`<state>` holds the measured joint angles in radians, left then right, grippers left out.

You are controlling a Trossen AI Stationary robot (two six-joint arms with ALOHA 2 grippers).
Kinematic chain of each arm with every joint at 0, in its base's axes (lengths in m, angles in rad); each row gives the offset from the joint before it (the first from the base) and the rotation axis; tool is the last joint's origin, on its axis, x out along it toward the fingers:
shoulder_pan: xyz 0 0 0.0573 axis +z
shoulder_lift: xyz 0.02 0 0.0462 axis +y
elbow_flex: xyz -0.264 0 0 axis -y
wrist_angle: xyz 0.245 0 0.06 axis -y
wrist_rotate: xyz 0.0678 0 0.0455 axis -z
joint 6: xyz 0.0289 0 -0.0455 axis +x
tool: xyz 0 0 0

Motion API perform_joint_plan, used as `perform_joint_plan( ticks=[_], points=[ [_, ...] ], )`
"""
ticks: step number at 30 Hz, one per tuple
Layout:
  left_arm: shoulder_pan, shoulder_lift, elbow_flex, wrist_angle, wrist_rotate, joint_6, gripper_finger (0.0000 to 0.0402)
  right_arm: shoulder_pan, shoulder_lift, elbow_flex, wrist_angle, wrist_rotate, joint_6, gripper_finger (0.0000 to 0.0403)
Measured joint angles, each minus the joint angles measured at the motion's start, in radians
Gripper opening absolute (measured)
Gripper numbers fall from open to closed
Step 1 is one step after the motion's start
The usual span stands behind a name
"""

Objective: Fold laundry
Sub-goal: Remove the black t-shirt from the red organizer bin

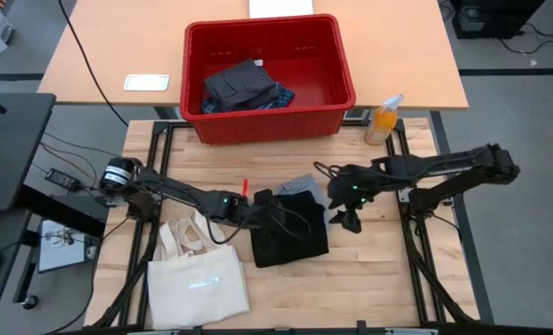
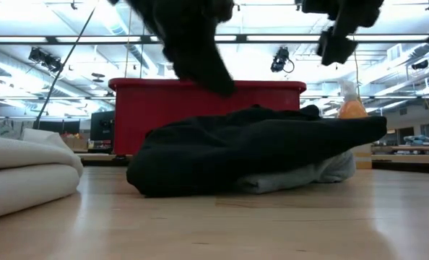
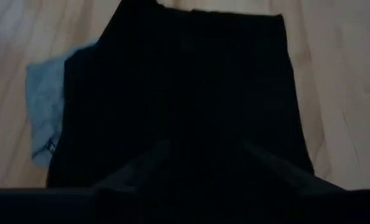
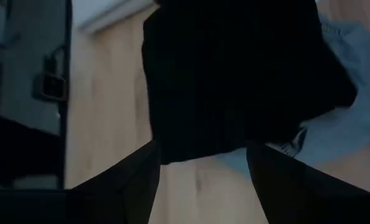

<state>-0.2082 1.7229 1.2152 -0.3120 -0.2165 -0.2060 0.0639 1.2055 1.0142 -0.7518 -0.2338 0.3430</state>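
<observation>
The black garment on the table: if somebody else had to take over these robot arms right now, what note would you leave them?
Left gripper: fingers apart, over the left edge of the black garment, holding nothing that shows.
Right gripper: fingers apart, above the garment's right edge, empty.
Black garment lies on the wooden table, partly covering a light grey piece.
More laundry waits in the red bin.
The cream tote bag lies at the left.
Done: black piece looks roughly squared.
Left: grey piece and the bin's contents.

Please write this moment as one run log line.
black garment: on table, over grey garment | left gripper: at its left edge | right gripper: beside it
</observation>
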Motion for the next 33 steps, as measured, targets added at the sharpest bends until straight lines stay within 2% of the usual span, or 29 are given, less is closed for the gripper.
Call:
perform_joint_plan(
  ticks=[6,12,15,19,25,30,33],
  points=[
    [0.073,-0.044,-0.088,0.123,0.068,-0.057,0.0172,-0.003,-0.077,-0.167,0.149,0.030,0.244,0.0246],
    [0.129,-0.070,-0.094,0.150,0.114,-0.084,0.0172,-0.066,-0.046,-0.334,0.368,0.015,0.376,0.0264],
    [0.136,-0.094,-0.090,0.168,0.185,-0.132,0.0172,-0.089,-0.022,-0.388,0.525,-0.024,0.411,0.0279],
    [0.121,-0.109,-0.090,0.153,0.295,-0.228,0.0172,-0.113,0.036,-0.420,0.642,-0.058,0.417,0.0295],
    [0.080,-0.106,-0.089,0.098,0.304,-0.328,0.0172,-0.136,0.136,-0.419,0.846,-0.195,0.413,0.0292],
    [0.058,-0.111,-0.089,0.014,0.303,-0.362,0.0172,-0.143,0.177,-0.409,0.786,-0.234,0.491,0.0279],
    [0.042,-0.114,-0.089,-0.013,0.297,-0.377,0.0172,-0.113,0.147,-0.409,0.782,-0.251,0.496,0.0273]
  ],
)
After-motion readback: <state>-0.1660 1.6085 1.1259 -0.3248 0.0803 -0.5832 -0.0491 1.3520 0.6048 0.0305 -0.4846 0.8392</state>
